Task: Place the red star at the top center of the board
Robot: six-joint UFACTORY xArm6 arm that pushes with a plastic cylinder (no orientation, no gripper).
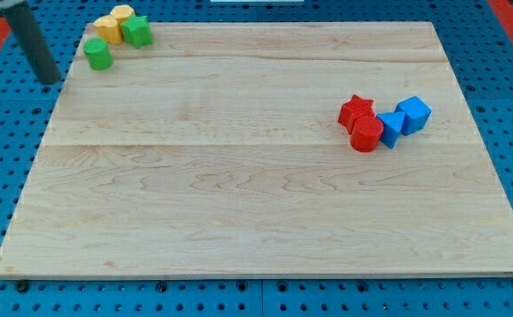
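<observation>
My tip (48, 79) stands bare at the upper left, just off the board (238, 194), touching nothing. The red star (355, 111) lies flat right of centre, with no clear long axis, touching the red cylinder (367, 134) below it; open wood stretches to the top edge.

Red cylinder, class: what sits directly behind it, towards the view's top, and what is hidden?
Behind the red cylinder the red star touches it. The star's lower points are covered by the cylinder. A blue block sits beside it on the view's right, partly hidden.
</observation>
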